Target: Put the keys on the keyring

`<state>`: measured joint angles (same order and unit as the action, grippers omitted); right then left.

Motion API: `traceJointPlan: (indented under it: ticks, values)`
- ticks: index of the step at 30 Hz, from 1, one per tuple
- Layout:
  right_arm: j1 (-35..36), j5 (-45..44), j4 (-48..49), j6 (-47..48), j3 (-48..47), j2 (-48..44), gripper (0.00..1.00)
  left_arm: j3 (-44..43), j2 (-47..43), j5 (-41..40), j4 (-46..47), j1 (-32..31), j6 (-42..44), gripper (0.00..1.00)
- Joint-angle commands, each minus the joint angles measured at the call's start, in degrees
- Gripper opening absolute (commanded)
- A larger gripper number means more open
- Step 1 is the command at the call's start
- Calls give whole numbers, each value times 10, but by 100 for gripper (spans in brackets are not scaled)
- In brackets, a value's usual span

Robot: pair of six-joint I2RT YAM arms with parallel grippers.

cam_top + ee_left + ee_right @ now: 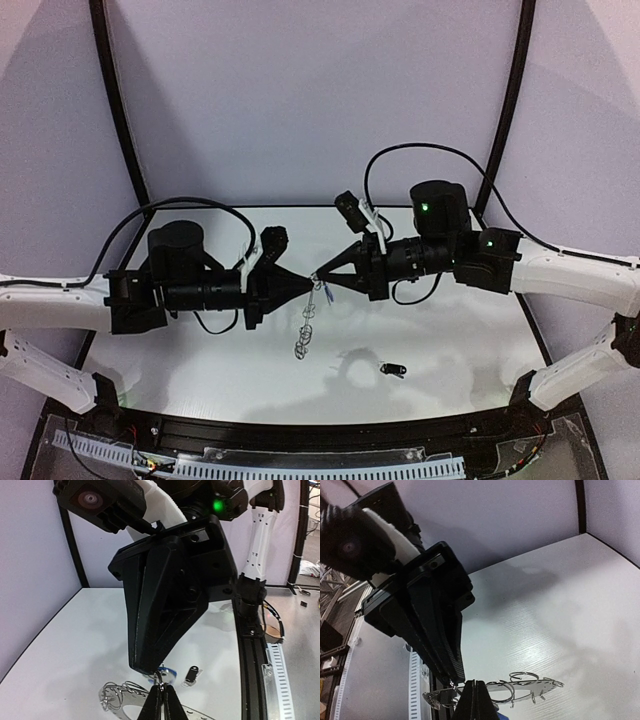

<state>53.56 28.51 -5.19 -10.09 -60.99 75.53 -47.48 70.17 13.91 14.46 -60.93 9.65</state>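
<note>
My two grippers meet tip to tip above the table's middle. My left gripper (308, 279) (161, 696) is shut on a thin wire loop of the keyring (307, 327) (121, 696) (530, 688), a flat grey ring that hangs in the air below the tips. My right gripper (321, 275) (475, 698) is shut, with its tips at the blue key (327, 294) (170, 672) (498, 716), which dangles right under them; the grip point itself is hidden. The black key (392, 370) (191, 673) lies alone on the table, right of and nearer than the grippers.
The white table (450, 340) has a black rail along its near edge (330, 432) and curved black posts at the back (118, 100). Black cables loop over both arms (440, 150).
</note>
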Motion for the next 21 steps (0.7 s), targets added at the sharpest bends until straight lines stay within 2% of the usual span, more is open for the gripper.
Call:
traceJointPlan:
  ticks: [1,7,12,21]
  values:
    - [-32,20,-42,89,41,-5,0,-1,-72,70,55,-3,-23,1]
    - [-30,103,42,43,44,22,0,-1,-47,69,83,-2,-61,1]
    - [-28,95,49,-13,41,48,0,-6,-26,57,124,-3,-68,1]
    - [-28,86,162,-102,77,90,0,-4,-27,56,188,-3,-48,1]
